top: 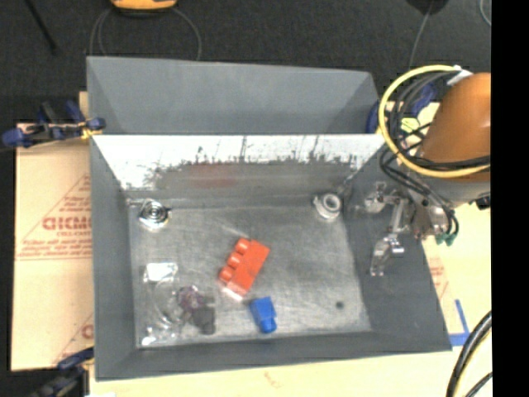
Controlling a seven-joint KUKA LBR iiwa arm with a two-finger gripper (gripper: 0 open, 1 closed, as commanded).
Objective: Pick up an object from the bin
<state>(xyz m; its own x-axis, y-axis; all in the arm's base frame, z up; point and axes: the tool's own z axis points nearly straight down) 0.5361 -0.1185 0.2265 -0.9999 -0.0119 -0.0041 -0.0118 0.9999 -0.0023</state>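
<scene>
Gripper [382, 259], state I cannot tell, hangs over bin's [401, 304] right wall, orange brick [244, 265] apart.

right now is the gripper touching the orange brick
Apart. The camera view shows the gripper over by the right wall of the bin, with a wide stretch of bare grey floor between it and the orange brick.

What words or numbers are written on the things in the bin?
No text can be read there: the orange brick, the blue block, the shiny metal knob, the pale ring and the clear bag show no letters or numbers.
</scene>
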